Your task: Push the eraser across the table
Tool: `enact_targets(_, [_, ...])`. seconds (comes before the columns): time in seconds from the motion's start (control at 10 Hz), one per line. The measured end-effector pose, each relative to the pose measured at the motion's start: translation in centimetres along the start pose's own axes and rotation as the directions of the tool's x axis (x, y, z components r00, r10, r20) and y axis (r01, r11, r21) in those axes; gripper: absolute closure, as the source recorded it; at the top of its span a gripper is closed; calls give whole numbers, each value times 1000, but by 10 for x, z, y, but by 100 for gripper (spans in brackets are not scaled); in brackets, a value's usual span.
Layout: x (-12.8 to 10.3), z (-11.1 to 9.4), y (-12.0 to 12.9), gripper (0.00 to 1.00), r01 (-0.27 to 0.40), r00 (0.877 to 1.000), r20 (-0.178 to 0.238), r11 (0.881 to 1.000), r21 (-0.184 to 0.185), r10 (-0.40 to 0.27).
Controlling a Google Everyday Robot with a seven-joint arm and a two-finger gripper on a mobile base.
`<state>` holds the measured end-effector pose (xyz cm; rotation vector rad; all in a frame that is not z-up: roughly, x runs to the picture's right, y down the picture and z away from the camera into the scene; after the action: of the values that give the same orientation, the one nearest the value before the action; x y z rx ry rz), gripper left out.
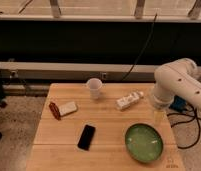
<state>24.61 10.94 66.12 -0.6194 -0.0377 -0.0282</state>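
The eraser (86,137), a flat black slab, lies on the front-left part of the light wooden table (106,117), apart from everything else. My white arm (175,86) reaches in from the right. Its gripper (158,117) hangs down at the table's right edge, just past the green bowl's far rim and well to the right of the eraser. The gripper stands open with nothing in it.
A green bowl (144,142) sits front right. A white cup (94,88) stands at the back centre, and a white bottle (128,101) lies on its side to its right. A small white block (68,108) with a red-brown item (54,110) rests at left.
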Motion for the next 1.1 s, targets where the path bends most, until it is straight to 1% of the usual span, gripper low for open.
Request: enact_targets(1.1, [-13,0,4,20,30,999,15,999,-14,-30])
